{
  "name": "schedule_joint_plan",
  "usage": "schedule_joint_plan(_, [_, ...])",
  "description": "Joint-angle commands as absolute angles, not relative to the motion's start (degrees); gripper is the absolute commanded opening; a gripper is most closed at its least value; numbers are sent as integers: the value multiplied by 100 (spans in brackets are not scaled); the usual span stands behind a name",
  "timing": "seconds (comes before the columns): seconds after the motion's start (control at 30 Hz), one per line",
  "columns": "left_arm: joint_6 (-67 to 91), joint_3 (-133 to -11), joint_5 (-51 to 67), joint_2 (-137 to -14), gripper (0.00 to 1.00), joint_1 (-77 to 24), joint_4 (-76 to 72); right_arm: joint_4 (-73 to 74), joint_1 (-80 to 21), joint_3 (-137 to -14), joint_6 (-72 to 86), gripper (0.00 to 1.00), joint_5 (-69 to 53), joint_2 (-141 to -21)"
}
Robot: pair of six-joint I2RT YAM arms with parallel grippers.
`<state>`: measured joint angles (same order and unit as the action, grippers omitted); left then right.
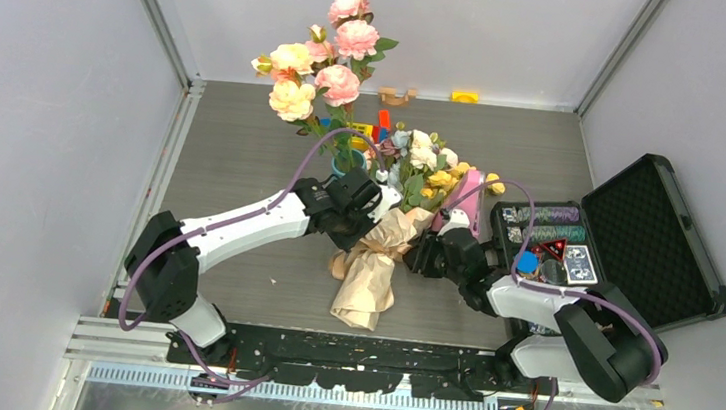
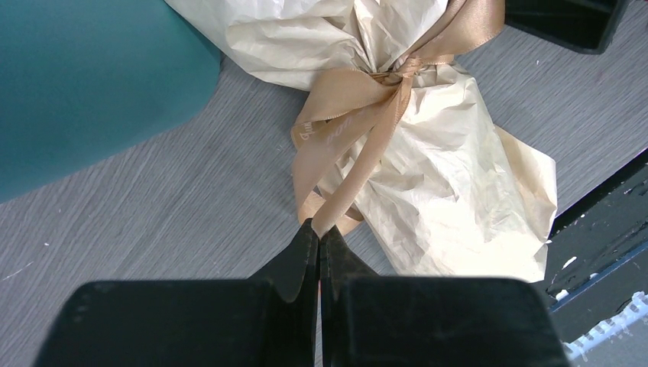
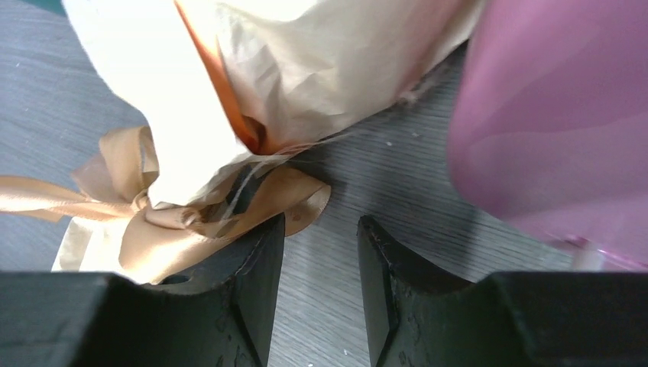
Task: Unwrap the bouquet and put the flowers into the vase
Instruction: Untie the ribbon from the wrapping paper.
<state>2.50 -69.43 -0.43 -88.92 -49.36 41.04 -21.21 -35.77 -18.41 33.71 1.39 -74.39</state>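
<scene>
One paper-wrapped bouquet lies on the grey counter between two arms. Its small flowers point towards the one teal vase and a single pink box, and one open black case sits to the right. The left tool is pinched tight on a tail of the tan ribbon tied round the wrap, while the right tool stands about half open on the bouquet's other side, one finger touching a ribbon loop, nothing between its jaws
</scene>
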Motion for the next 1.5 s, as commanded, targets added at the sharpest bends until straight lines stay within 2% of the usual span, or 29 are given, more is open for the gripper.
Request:
schedule_joint_plan(0.0, [265,-7103,-26,-8927,0,-4913,4097,-2567,-3550,-1986,3179,46,-354,-7632])
schedule_joint_plan(0.4, [281,-7128,127,-8999,0,-4913,4122,-2896,-3567,-2132,2887,46,-110,-7832])
schedule_joint_plan(0.53, [281,-7128,143,-9013,0,-4913,4122,-2898,-3617,-2161,2825,42,-61,-7880])
schedule_joint_plan(0.67, [281,-7141,153,-9034,0,-4913,4130,-2909,-3672,-2171,2794,33,-38,-7868])
schedule_joint_plan(0.73, [282,-7145,155,-9043,0,-4913,4126,-2903,-3694,-2183,2768,25,-40,-7866])
schedule_joint_plan(0.83, [281,-7146,144,-9053,0,-4913,4131,-2870,-3719,-2204,2752,8,-44,-7855])
schedule_joint_plan(0.93, [286,-7146,83,-9063,0,-4913,4143,-2707,-3775,-2241,2748,0,-60,-7688])
schedule_joint_plan(1.27, [302,-7175,48,-9071,0,-4913,4181,-1512,-4001,-2351,2883,0,-917,-6881])
schedule_joint_plan(1.4, [303,-7164,51,-9036,0,-4913,4184,-975,-4225,-2384,3069,0,-690,-6288])
schedule_joint_plan(1.47, [292,-7171,51,-9027,0,-4913,4183,-603,-4272,-2493,3107,3,-408,-5979])
